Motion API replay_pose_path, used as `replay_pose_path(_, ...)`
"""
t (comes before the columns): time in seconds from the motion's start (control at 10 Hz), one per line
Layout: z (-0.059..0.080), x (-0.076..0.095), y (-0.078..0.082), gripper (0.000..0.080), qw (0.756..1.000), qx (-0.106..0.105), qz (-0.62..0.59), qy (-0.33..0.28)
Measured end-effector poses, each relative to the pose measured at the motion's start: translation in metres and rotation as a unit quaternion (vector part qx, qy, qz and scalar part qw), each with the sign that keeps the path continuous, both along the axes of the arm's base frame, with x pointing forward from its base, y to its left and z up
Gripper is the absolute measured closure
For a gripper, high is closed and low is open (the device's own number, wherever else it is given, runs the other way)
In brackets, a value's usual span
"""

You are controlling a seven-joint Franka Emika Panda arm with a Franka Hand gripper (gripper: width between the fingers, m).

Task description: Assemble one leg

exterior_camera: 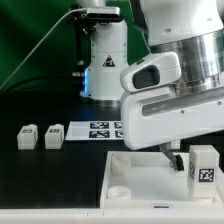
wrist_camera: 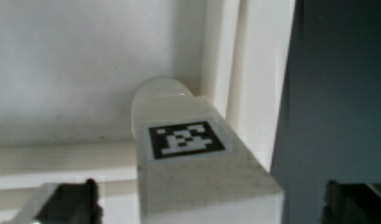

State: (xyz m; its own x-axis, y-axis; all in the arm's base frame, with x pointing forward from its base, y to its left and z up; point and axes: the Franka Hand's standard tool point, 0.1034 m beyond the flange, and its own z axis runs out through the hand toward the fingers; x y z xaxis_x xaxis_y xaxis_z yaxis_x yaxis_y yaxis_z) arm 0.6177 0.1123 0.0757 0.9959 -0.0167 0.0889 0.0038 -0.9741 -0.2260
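A leg (wrist_camera: pixel 201 150), a white block with a black-and-white tag on its face, stands between my gripper's (wrist_camera: pixel 208 205) two dark fingers (wrist_camera: pixel 71 202), with a gap on each side. The jaws are open and touch nothing. In the exterior view the same leg (exterior_camera: pixel 205 168) stands at the right edge of the large white square piece (exterior_camera: pixel 135 170), just beside my gripper (exterior_camera: pixel 190 160). The square piece's raised rim (wrist_camera: pixel 231 60) runs past the leg in the wrist view. Two more legs (exterior_camera: pixel 27 136) (exterior_camera: pixel 54 135) lie on the black table at the exterior view's left.
The marker board (exterior_camera: pixel 98 128) lies flat behind the square piece. The arm's white base with a blue light (exterior_camera: pixel 100 60) rises at the back. The arm's bulky white body (exterior_camera: pixel 175 80) hangs over the right side.
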Motion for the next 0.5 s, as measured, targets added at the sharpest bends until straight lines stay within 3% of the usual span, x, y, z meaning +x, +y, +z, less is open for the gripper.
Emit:
replay_pose_path(0.1, 0.0001, -0.0002, 0.0016, 0.0239, 0.998, 0.010, -0.060, 0.014)
replay_pose_path(0.2, 0.0002, -0.0004, 0.0031, 0.0421, 0.993, 0.019, -0.114, 0.027)
replay_pose_path(0.3, 0.0002, -0.0002, 0.0030, 0.0481, 0.988, 0.023, -0.148, 0.035)
replay_pose_path(0.5, 0.0011, 0.0020, 0.0008, 0.0481, 0.965, 0.040, -0.255, 0.052)
